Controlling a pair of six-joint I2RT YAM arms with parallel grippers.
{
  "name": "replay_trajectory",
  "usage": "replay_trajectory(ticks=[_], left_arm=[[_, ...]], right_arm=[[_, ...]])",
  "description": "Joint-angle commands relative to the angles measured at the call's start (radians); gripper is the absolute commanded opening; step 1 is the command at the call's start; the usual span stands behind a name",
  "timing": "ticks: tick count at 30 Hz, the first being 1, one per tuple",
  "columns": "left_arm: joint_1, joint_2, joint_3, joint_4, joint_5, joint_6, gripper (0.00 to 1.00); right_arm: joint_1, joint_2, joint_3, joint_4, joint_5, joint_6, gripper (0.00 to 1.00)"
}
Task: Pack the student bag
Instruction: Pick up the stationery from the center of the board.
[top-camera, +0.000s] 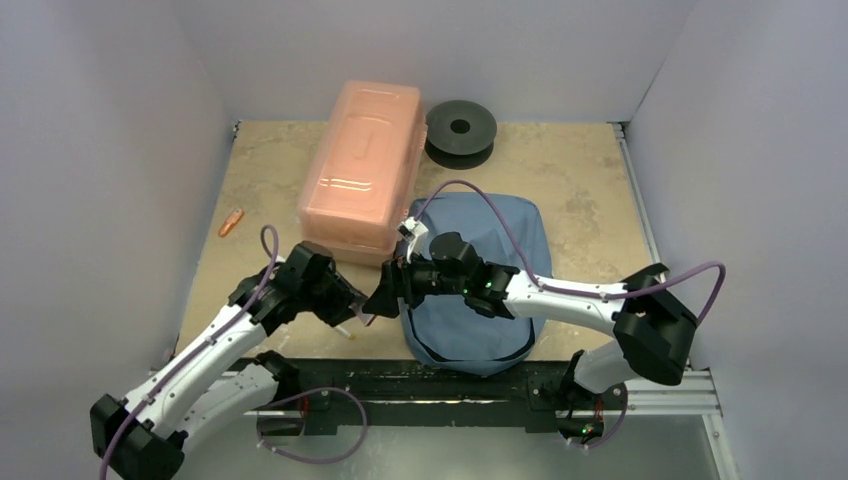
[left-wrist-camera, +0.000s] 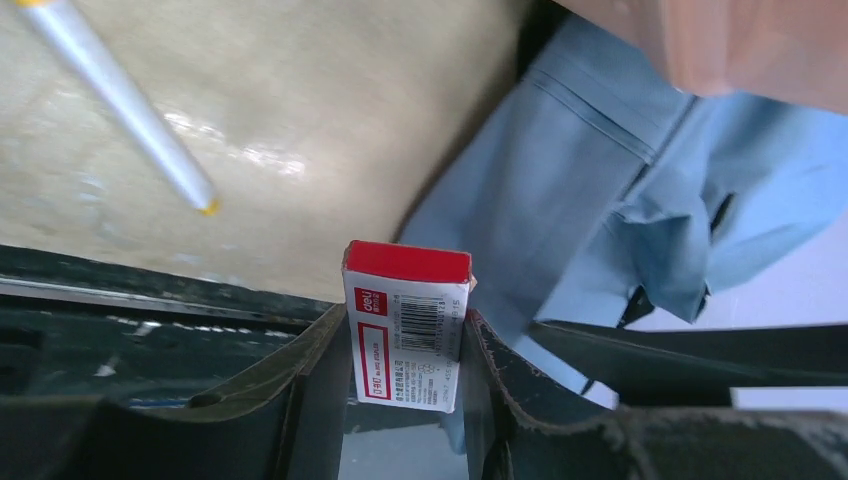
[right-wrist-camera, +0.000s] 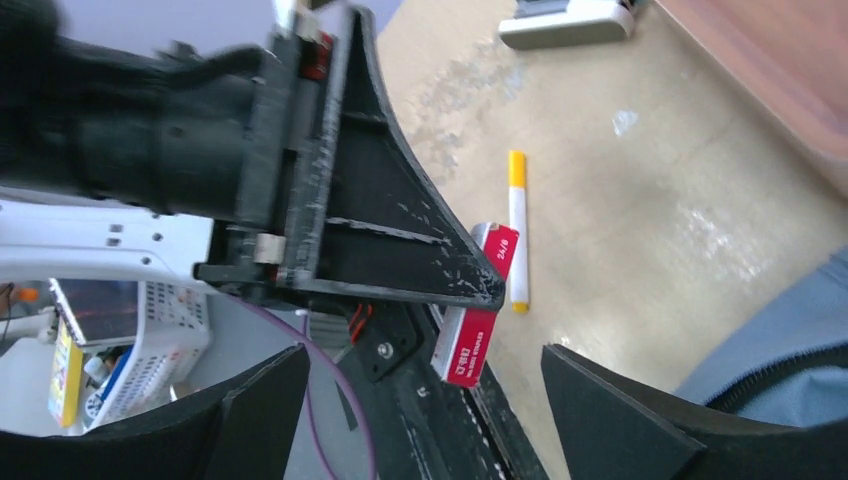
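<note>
The student bag (top-camera: 480, 290) is soft blue-grey fabric and lies flat on the table at centre right. It also shows in the left wrist view (left-wrist-camera: 600, 190) and at the lower right of the right wrist view (right-wrist-camera: 790, 340). My left gripper (left-wrist-camera: 408, 318) is shut on a small red and white staple box (left-wrist-camera: 405, 335), just left of the bag's near left edge. In the top view the left gripper (top-camera: 358, 308) faces my right gripper (top-camera: 388, 292). The right gripper (right-wrist-camera: 424, 353) is open and empty, its jaws spread wide towards the held staple box (right-wrist-camera: 478, 320).
A white marker with yellow ends (right-wrist-camera: 517, 230) lies on the table below the left gripper and shows in the left wrist view (left-wrist-camera: 130, 105). A translucent pink box (top-camera: 360, 180) stands behind, a black spool (top-camera: 460, 130) beside it. A small orange item (top-camera: 232, 222) lies at left.
</note>
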Motion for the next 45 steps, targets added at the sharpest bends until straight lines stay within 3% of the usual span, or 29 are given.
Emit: replay_trajectory(ticks=[1, 10, 17, 22, 25, 28, 29, 33, 35, 40, 43, 45], left_arm=[[-0.099, 0.085, 0.128, 0.098, -0.017, -0.118, 0.18], [-0.192, 0.155, 0.155, 0.177, -0.028, -0.168, 0.18], [-0.252, 0.188, 0.195, 0.209, -0.043, -0.180, 0.21], [-0.266, 0.203, 0.218, 0.255, -0.039, -0.170, 0.21], [-0.275, 0.221, 0.241, 0.283, -0.037, -0.151, 0.23], [-0.282, 0.260, 0.269, 0.315, -0.016, -0.114, 0.31], [-0.283, 0.274, 0.277, 0.332, -0.008, -0.091, 0.40], [-0.287, 0.292, 0.359, 0.336, -0.044, 0.161, 0.83], [-0.289, 0.291, 0.423, 0.325, -0.076, 0.358, 0.90], [-0.299, 0.347, 0.472, 0.469, -0.001, 0.843, 0.89], [-0.330, 0.456, 0.507, 0.578, 0.038, 1.052, 0.82], [-0.358, 0.570, 0.624, 0.542, 0.088, 1.146, 0.77]], right_arm=[[0.008, -0.022, -0.036, 0.031, 0.083, 0.072, 0.86], [0.010, -0.119, -0.116, -0.036, 0.209, 0.078, 0.64], [0.009, -0.170, -0.152, -0.014, 0.217, 0.084, 0.27], [0.010, -0.201, -0.164, -0.022, 0.212, 0.082, 0.20], [0.009, -0.220, -0.173, -0.026, 0.211, 0.077, 0.04], [0.010, -0.247, -0.171, -0.045, 0.211, 0.071, 0.00], [0.010, -0.261, -0.169, -0.054, 0.216, 0.065, 0.00], [0.008, -0.341, -0.141, -0.237, 0.328, 0.035, 0.00], [0.008, -0.396, -0.120, -0.416, 0.454, 0.038, 0.00], [-0.037, -0.559, -0.063, -0.861, 0.813, 0.125, 0.00], [-0.146, -0.613, -0.046, -1.028, 0.874, 0.176, 0.00], [-0.187, -0.639, -0.044, -1.027, 0.864, 0.181, 0.00]])
